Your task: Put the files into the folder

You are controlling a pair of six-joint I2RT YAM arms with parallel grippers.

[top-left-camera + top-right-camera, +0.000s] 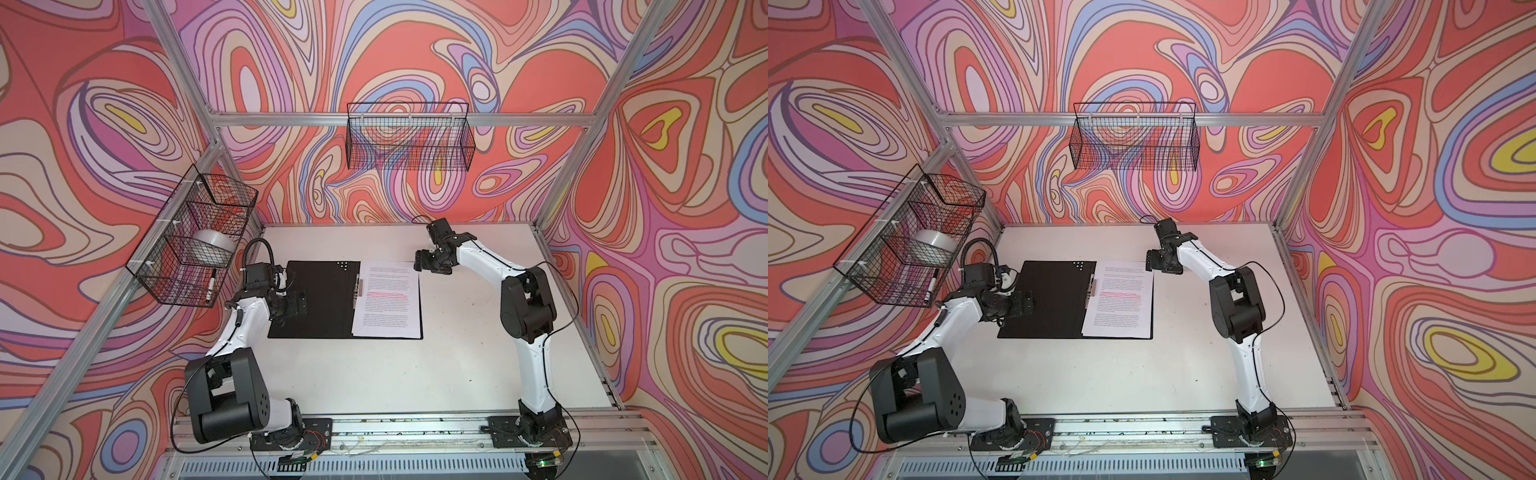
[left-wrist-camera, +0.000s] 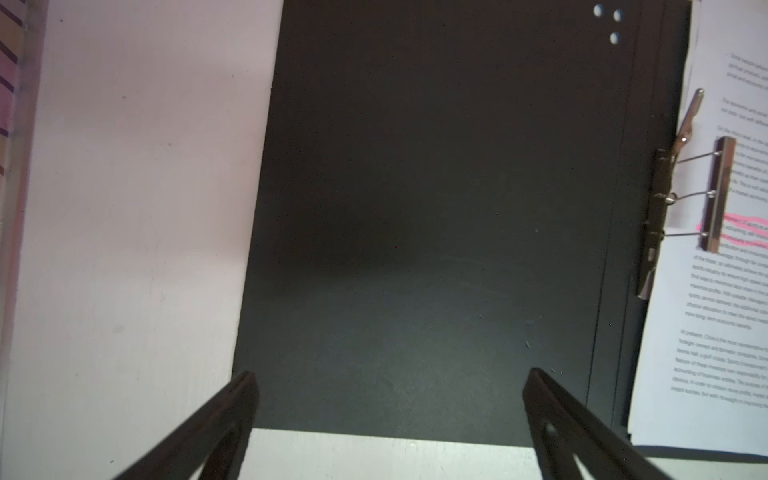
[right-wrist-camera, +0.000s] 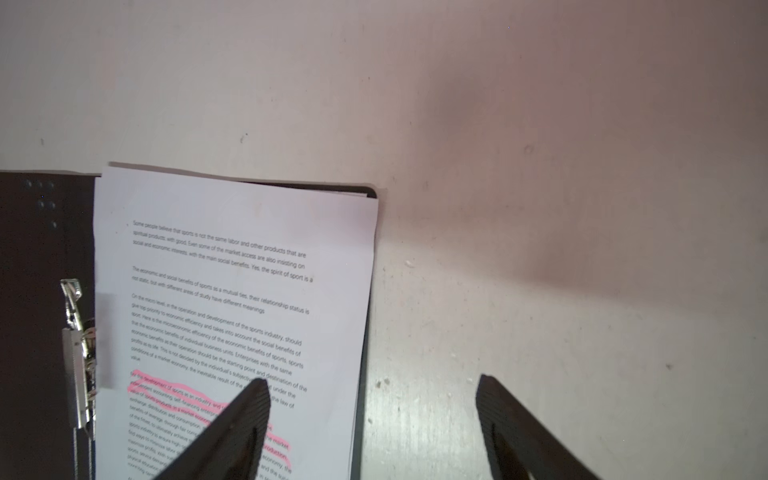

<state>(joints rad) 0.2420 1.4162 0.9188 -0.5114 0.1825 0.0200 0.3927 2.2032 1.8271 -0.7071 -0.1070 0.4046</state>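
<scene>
Both tools stand open and empty. The left tool [image 1: 301, 301] hangs over the left half of the folder [image 1: 324, 299], which lies spread flat on the white surface [image 1: 457, 365] with its black inside facing up. In the left wrist view, the left tool [image 2: 390, 374] has its fingers spread wide. One fingertip [image 2: 247, 376] is above the folder's outer edge and the other is above the black panel. They do not touch the panel.

The files [image 1: 388, 299] lie on the right half of the folder, printed side up, with the pink highlighted lines about midway down the top sheet. Their left margin sits beside the metal clip [image 2: 660, 208] on the spine, and its bar reaches over that margin. The sheets sit slightly askew, one far corner poking past the folder's far edge.

The right tool [image 1: 419, 264] sits at the far right corner of the files in both top views. In the right wrist view, the right tool [image 3: 372, 380] straddles their right edge. One fingertip [image 3: 257, 395] is above the highlighted text and the other is above bare surface beyond the folder. Nothing is between its fingers.
</scene>
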